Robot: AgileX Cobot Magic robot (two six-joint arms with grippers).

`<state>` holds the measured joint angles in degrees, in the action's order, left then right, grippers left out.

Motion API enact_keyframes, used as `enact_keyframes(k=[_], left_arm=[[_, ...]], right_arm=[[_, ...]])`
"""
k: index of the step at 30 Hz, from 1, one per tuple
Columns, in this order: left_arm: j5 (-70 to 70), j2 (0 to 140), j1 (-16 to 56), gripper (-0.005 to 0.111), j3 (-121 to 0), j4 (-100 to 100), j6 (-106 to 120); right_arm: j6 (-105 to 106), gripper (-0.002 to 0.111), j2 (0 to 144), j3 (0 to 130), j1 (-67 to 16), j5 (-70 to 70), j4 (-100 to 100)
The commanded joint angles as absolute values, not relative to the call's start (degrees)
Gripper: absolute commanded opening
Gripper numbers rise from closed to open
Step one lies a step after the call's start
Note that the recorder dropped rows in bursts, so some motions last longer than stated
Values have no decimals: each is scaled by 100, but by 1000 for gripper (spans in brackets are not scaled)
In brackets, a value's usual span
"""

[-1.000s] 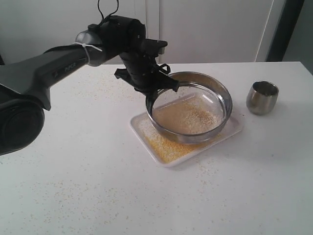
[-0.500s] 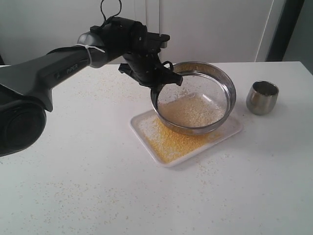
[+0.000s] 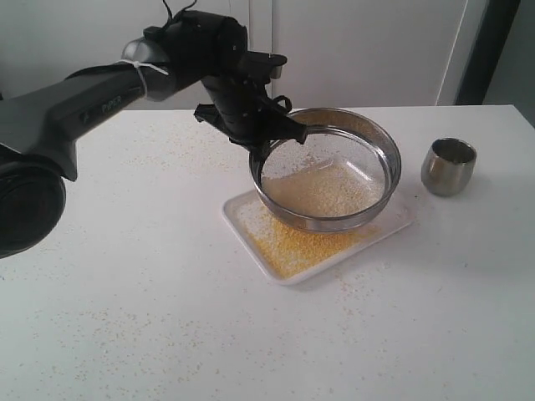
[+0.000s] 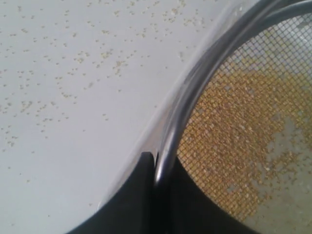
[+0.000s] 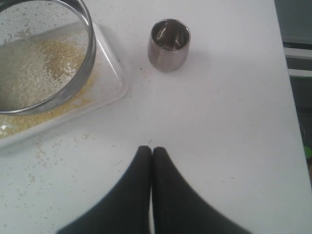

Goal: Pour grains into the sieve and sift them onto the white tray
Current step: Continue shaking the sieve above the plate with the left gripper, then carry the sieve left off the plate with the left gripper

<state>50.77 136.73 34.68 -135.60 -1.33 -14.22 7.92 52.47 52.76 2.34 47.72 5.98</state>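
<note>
Your left claw pinches the sieve by its thin rim, over the tray. Your right claw is closed, empty. The steel is stiff but slick, and grains weight one side, so grip the rim wall squarely.

You get soft, even light, faint shadows on the table, glints on the sieve and slight blur throughout.
</note>
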Motion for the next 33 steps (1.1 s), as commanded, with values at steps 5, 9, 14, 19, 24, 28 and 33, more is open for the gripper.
enact_keyframes(k=[5, 9, 14, 19, 24, 28, 33], left_arm=[[5851, 13447, 3547, 0, -13601, 160, -1173], [6016, 13357, 3675, 0, -13601, 160, -971], [6125, 13215, 3787, 0, -13601, 160, -878], [6390, 13145, 3799, 0, -13601, 160, -859], [6567, 13100, 3799, 0, -13601, 122, -859], [6705, 13040, 3799, 0, -13601, 109, -807], [6996, 12965, 3846, 0, -13591, 121, -758]], right_arm=[[764, 0, 5215, 5258, 288, 4701, 575], [764, 0, 5215, 5258, 288, 4701, 575], [764, 0, 5215, 5258, 288, 4701, 575], [764, 0, 5215, 5258, 288, 4701, 575], [764, 0, 5215, 5258, 288, 4701, 575], [652, 0, 5215, 5258, 288, 4701, 575], [652, 0, 5215, 5258, 288, 4701, 575]])
